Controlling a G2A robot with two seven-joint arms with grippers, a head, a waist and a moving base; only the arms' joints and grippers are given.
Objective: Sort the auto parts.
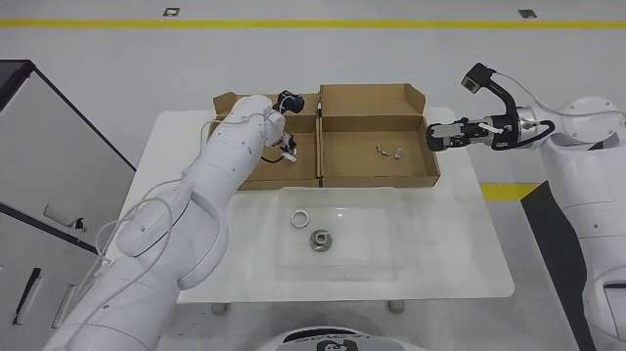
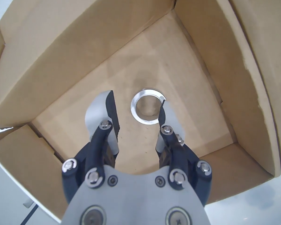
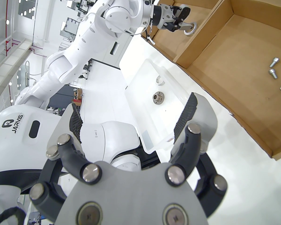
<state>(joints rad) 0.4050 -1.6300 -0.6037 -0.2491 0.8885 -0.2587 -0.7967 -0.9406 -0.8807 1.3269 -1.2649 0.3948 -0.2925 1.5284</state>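
Over left box (image 2: 68, 47) mid-floor: left gripper (image 2: 136, 95) half open, holding nothing; metal ring (image 2: 134, 106) below tips, rim right at one pad (image 2: 161, 114). Likely step: ring drop-off. Keep pads apart, rise straight, else pad may drag ring. Right gripper (image 3: 133, 100) wide apart, empty, off right box (image 3: 248, 36) right edge. Left wrist view gives pad-ring closeness; right wrist view, three bolts (image 3: 274, 71) in right box; top view, clear tray (image 1: 337, 195) at table (image 1: 469, 253) front edge with white ring (image 1: 300, 218), flanged part (image 1: 321, 241).
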